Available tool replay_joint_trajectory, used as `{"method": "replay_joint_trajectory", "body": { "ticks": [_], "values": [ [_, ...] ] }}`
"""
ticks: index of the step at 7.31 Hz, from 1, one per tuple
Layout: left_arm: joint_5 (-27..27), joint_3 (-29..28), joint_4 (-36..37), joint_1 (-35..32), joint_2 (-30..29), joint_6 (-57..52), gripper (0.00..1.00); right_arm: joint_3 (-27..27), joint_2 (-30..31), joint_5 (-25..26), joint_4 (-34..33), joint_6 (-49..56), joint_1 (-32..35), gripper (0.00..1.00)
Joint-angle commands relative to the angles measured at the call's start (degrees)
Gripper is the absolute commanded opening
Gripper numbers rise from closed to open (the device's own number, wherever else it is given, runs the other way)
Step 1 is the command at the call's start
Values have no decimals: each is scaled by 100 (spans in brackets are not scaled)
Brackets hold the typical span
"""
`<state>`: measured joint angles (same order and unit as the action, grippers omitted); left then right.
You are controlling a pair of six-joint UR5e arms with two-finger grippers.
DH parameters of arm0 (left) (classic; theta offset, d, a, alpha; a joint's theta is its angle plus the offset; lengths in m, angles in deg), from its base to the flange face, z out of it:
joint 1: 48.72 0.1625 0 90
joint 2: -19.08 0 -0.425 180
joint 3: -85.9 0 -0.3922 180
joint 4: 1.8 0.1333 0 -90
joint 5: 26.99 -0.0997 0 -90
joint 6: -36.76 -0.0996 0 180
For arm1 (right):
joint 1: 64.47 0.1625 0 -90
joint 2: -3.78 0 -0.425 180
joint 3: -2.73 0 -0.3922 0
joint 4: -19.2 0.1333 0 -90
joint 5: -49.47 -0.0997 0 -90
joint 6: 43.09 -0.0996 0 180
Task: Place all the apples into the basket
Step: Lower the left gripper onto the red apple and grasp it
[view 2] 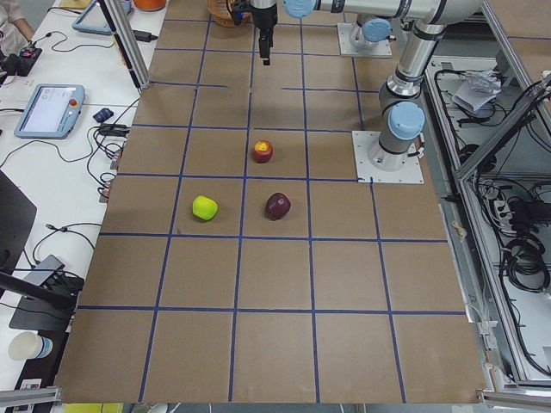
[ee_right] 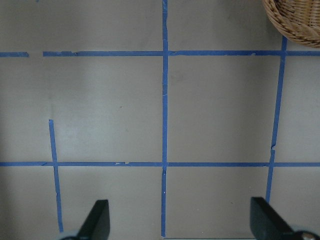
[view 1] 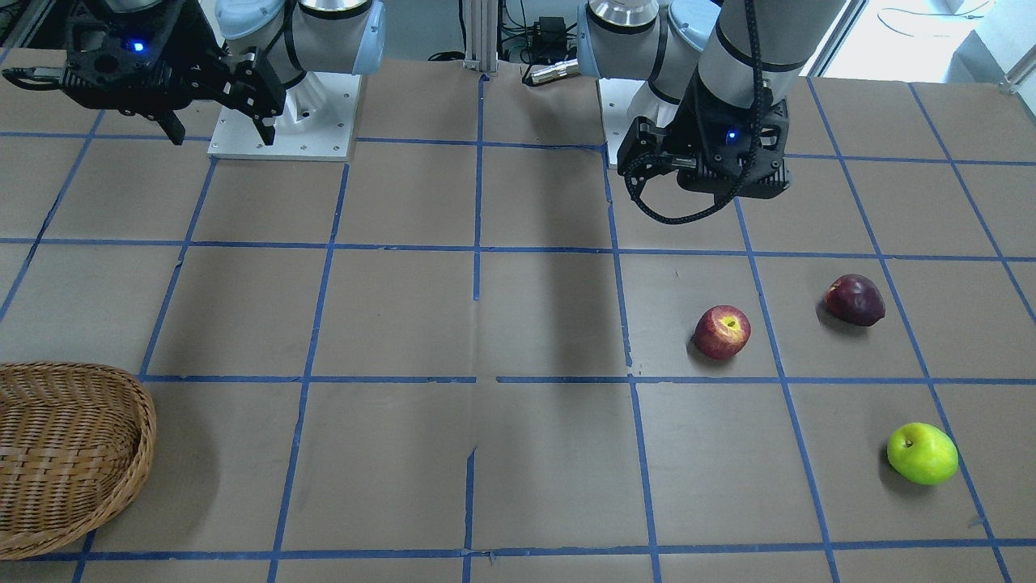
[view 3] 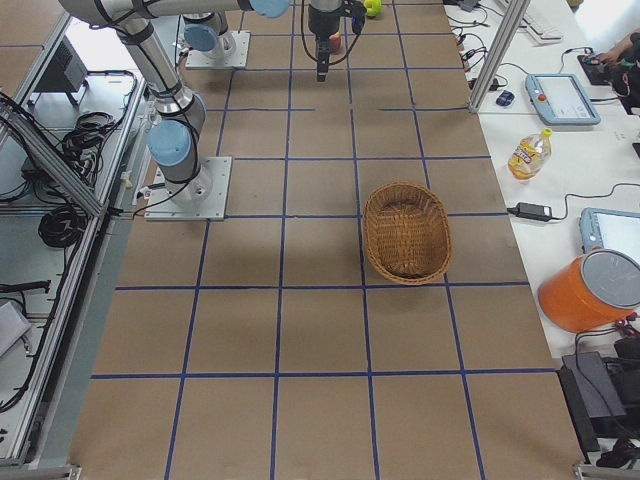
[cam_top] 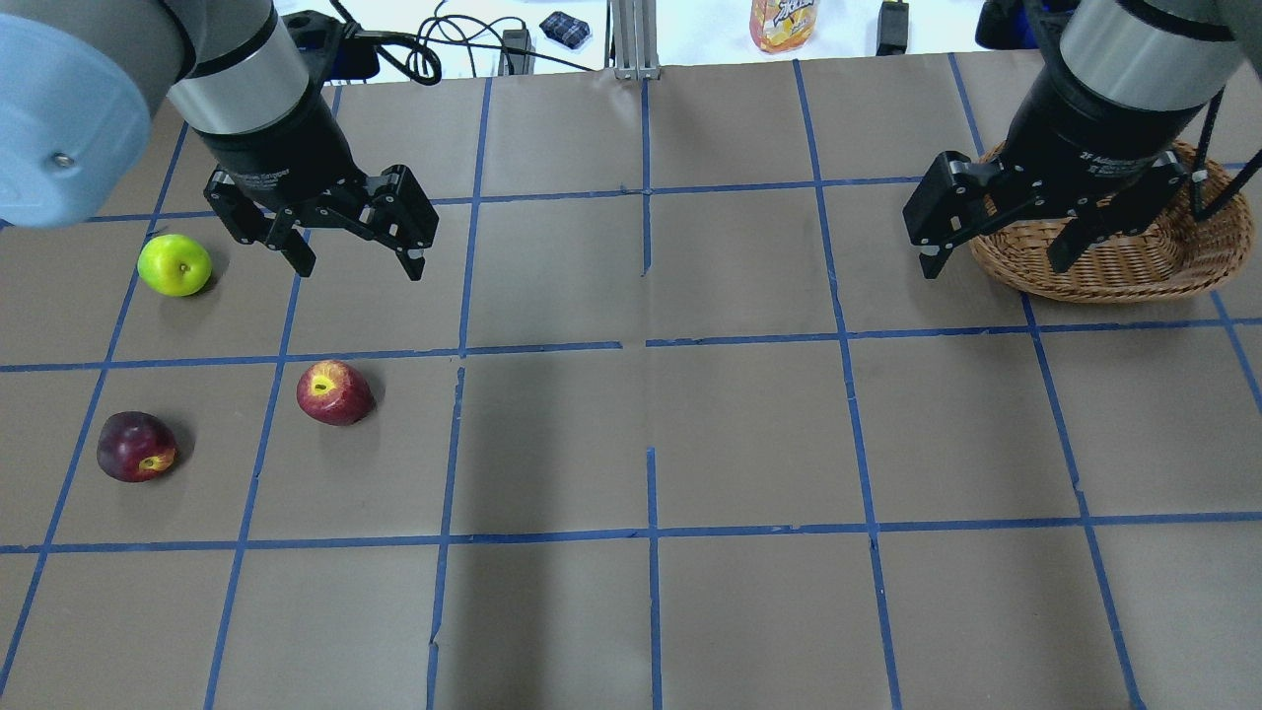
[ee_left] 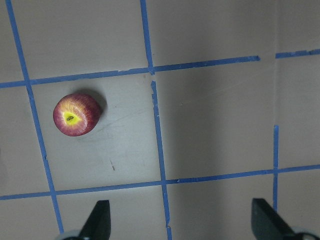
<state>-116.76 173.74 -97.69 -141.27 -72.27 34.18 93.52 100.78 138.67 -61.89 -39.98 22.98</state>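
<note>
All 3 apples lie on the table [cam_top: 749, 434], on the robot's left half. Each sits in its own square of the blue tape grid [cam_top: 648, 340], well apart from the others. The red apple [cam_top: 335, 392] is nearest the table's middle, with its yellow stem patch facing up. The maroon apple [cam_top: 136, 447] lies further toward the left end, tilted on its side. The green apple [cam_top: 175, 265] is the farthest of the 3 from the robot's base. The basket [view 3: 405, 235], of woven wicker, stands on the robot's right half toward the far edge, well apart from every apple.

We see the left end effector [cam_top: 359, 268] hanging above the table with its fingers spread apart, holding nothing. It touches no apple. In the left wrist view the red apple lies off to the upper left, away from the gap between the 2 fingertips [ee_left: 97, 220]. The right end effector [cam_top: 998, 264] hangs above the table too, fingers apart, gripping nothing. In the right wrist view only a piece of the basket's rim shows, in the upper right corner, so we place this end effector beside the basket rather than over it.

Beyond the table's far edge, a bench [view 3: 560, 190] carries an orange drink bottle [view 3: 528, 153], a teach pendant [view 3: 563, 97] and cables.
</note>
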Motion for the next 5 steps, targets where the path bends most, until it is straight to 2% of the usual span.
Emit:
{"method": "replay_joint_trajectory", "body": {
  "ticks": [1, 5],
  "values": [
    [-5, 66, 9, 9, 38, -6, 100, 9, 38, -8, 6, -4, 0, 100],
    [-23, 136, 88, 157, -49, -293, 100, 9, 39, 1, 6, 5, 0, 100]
  ]
}}
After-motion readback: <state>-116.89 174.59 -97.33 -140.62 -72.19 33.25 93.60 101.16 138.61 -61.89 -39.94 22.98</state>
